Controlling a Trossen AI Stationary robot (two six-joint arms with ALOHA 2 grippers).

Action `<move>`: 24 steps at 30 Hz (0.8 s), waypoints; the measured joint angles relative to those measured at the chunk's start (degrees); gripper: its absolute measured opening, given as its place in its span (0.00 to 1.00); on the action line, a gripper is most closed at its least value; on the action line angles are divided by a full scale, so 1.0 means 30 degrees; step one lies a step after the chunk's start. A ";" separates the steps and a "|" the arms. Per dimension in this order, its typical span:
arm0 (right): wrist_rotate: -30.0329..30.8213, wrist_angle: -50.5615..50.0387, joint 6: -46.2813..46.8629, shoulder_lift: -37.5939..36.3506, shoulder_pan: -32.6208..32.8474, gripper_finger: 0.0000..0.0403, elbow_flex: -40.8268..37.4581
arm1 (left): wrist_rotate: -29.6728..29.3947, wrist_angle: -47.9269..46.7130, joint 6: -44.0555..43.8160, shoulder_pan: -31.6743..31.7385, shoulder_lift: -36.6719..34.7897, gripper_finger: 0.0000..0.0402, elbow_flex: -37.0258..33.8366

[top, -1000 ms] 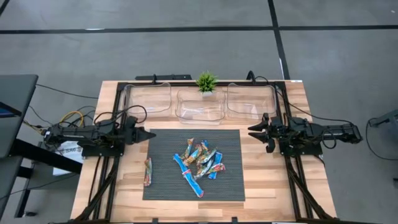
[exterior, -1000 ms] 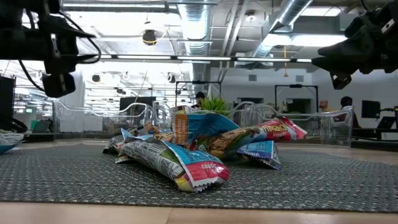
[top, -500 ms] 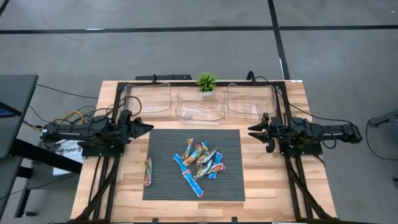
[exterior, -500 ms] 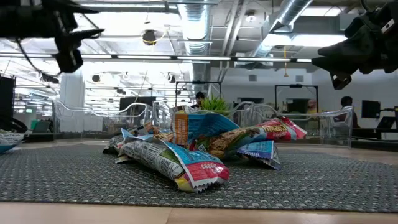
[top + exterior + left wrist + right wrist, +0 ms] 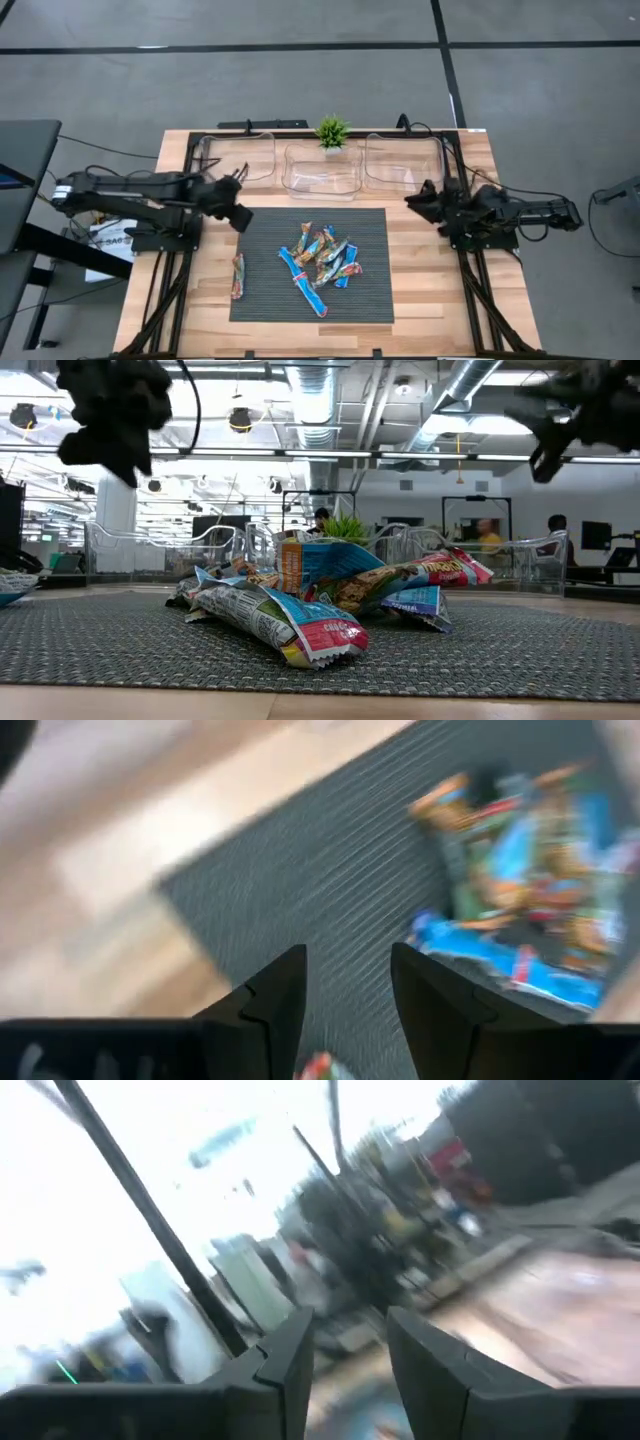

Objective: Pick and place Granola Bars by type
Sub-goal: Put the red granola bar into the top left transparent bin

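Granola Bars overlap, so I can't count them. My left gripper stands apart, empty; my right gripper likewise, its view blurred.

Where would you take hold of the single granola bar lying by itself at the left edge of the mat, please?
Probably across the middle of the lone granola bar, coming straight down from above. It lies flat and long on the mat, apart from the pile, so fingers can close across its narrow width. The left gripper, open, is nearest.
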 joint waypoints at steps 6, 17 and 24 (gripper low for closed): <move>-0.0007 0.3073 0.3593 -0.0007 0.0000 0.30 0.0022 | 0.4202 -0.0383 -0.2948 -0.0042 0.3688 0.35 0.0270; 0.1494 -0.0009 0.5617 0.1569 0.0022 0.30 0.0025 | 0.6098 -0.0377 -0.7828 -0.4735 0.5315 0.35 0.0272; 0.2295 0.0662 0.5298 0.3254 -0.0282 0.30 0.0025 | 0.2878 0.1026 -1.3894 -0.8775 0.5585 0.35 0.0292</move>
